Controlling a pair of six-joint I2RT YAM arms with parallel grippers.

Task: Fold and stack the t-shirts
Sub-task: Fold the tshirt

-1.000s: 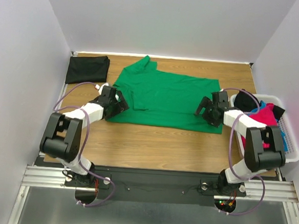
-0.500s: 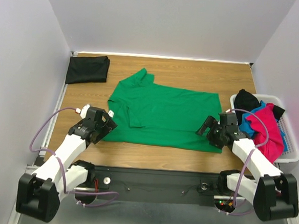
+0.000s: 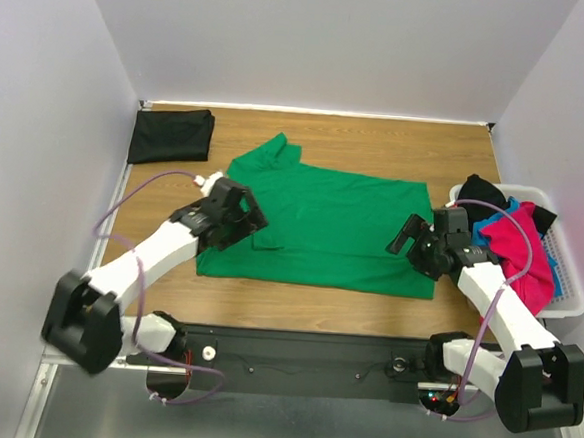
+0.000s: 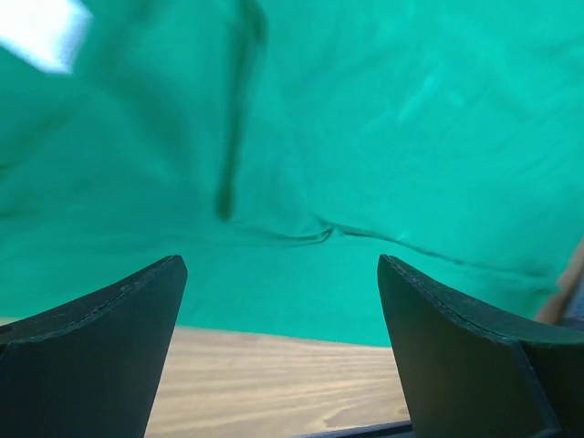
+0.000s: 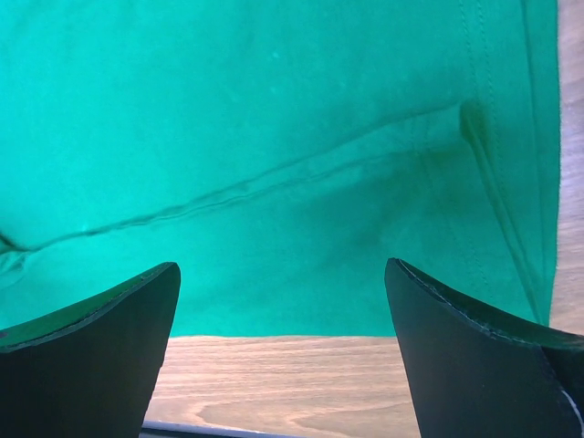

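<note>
A bright green t-shirt (image 3: pixel 322 216) lies spread flat on the wooden table (image 3: pixel 377 145), one sleeve pointing to the back. My left gripper (image 3: pixel 244 214) is open above its left part. In the left wrist view the green cloth (image 4: pixel 365 137) and its white neck label (image 4: pixel 41 32) fill the top, between empty open jaws (image 4: pixel 281 365). My right gripper (image 3: pixel 413 240) is open above the shirt's right hem. The right wrist view shows green cloth (image 5: pixel 274 137) and empty jaws (image 5: pixel 283 365). A folded black t-shirt (image 3: pixel 171 135) lies at the back left.
A white plastic basket (image 3: pixel 571 299) stands at the right edge, holding magenta (image 3: pixel 518 250), blue (image 3: pixel 491 236) and black (image 3: pixel 479 195) t-shirts. Bare wood (image 3: pixel 306 305) shows between the green shirt and the near rail.
The green shirt has slid toward the near edge. My left gripper has since swung up and right over the shirt's left part. My right gripper has moved slightly back.
</note>
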